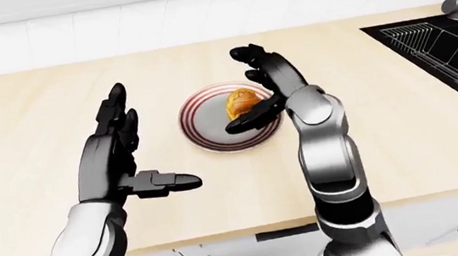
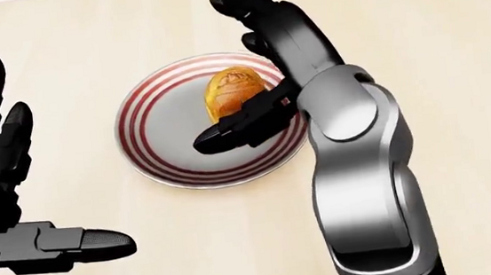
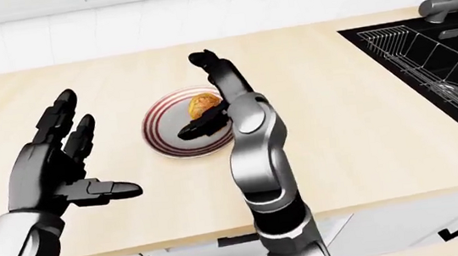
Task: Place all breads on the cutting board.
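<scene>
Light wood countertop (image 1: 23, 117) is filling most of what we're looking at, with a black sink (image 3: 454, 72) sitting off at the right edge of the eye views. No cutting board is showing anywhere in these shots, so wherever it is, it's off camera.

One bread (image 2: 231, 92) is sitting on a red-ringed plate (image 2: 154, 159) in the middle of the counter. Looks like a small loaf, and in the head view its long axis is running roughly top to bottom.

The right hand (image 2: 249, 70) is hanging right over the plate, spread wide: its thumb (image 2: 232, 130) is crossing the bottom end of the loaf while the two fingers (image 2: 248, 7) are reaching past the top end. So it's straddling the bread lengthwise, not gripping anything yet as far as I can tell. Whether the thumb is actually touching the crust, can't say.

The left hand (image 2: 0, 192) is also spread open and holding nothing, sitting well apart at the left. Right hand is way nearer, so I'm guessing it's doing the pickup.
</scene>
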